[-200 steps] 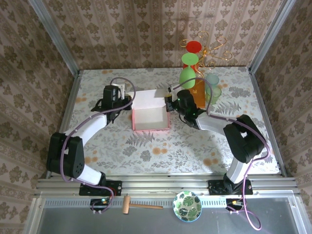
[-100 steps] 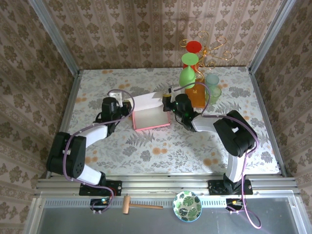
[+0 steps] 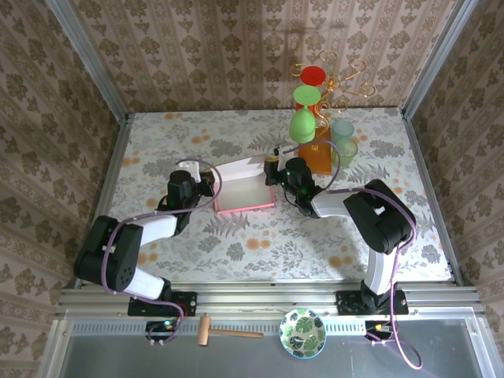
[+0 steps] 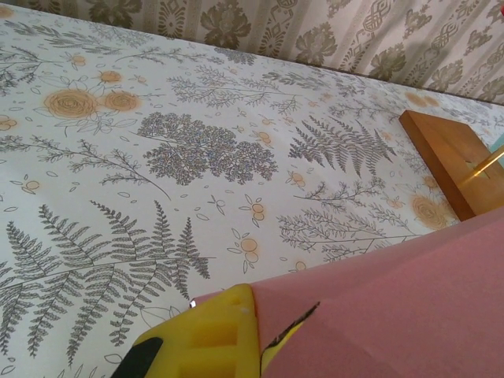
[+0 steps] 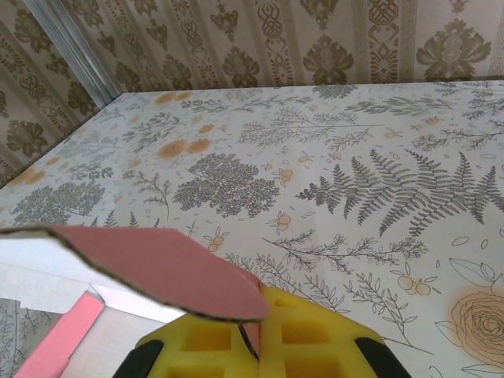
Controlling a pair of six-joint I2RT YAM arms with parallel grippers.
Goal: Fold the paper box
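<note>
Damask-papered walls [image 3: 236, 47] enclose a glossy fern-printed tabletop [image 3: 260, 244]. At its middle lies the paper box [image 3: 244, 193], thin pink cardboard, whitish inside. The left gripper [image 3: 205, 187] and right gripper [image 3: 272, 172] each clamp an opposite edge.

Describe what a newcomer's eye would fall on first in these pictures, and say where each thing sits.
The pink paper box stands out at the middle of the floral table, half-formed, with the left gripper and right gripper each pinching a flap at its sides. Behind it to the right, red and green cups on a gold wire stand rise above an orange-brown wooden block.
</note>
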